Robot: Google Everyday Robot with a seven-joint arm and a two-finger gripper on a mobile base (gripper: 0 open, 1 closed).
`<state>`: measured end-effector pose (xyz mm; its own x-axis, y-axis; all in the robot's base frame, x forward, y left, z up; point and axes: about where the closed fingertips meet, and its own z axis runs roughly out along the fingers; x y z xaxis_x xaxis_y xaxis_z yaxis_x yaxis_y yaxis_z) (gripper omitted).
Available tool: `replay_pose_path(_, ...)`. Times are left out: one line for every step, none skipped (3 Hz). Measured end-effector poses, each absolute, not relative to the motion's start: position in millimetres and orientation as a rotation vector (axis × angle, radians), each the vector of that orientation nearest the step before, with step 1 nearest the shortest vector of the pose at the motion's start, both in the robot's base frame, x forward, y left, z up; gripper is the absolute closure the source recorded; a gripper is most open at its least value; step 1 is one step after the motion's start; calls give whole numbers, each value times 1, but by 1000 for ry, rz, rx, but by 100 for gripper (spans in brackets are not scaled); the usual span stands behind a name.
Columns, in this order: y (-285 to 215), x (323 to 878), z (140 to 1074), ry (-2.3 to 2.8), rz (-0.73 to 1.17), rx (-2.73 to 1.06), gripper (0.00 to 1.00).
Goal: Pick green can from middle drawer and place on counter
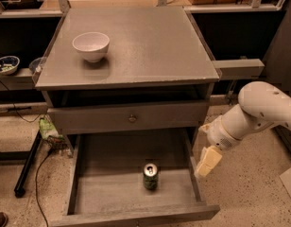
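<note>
— Grey all over: the table (150, 46) is showing a wide bare top, with only a white bowl (90, 46) sitting near its left edge. Where is the green can (150, 176) standing?

— It is standing upright in the middle drawer (107, 193), which is hanging pulled out below the closed drawer front (89, 119). The can is sitting a little right of the floor's centre, nearer the drawer's front edge than its back, touching no wall.

— And the claw (208, 161)?

— It is hanging outside the drawer, just beside its right wall, pointing down at the end of the white arm (259, 110) reaching in from the right. It is spread wide open. It is gripping nothing, and the drawer's right wall is standing between it and the can.

— Room to move?

— Bare floor is lying open on every side of the can, widest to the left. The closed drawer front is covering only the drawer's back edge.
</note>
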<state>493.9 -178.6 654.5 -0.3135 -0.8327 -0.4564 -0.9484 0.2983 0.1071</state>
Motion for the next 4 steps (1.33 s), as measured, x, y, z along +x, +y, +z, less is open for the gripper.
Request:
replay_pose_path(-179, 494, 654, 2257, 519, -1611, 0)
replay_pose_path(-174, 491, 644, 2253, 568, -1605, 0)
replay_pose_path(-158, 494, 607, 2249, 682, -1577, 0)
replay_pose_path(-147, 499, 585, 2244, 745, -1570, 0)
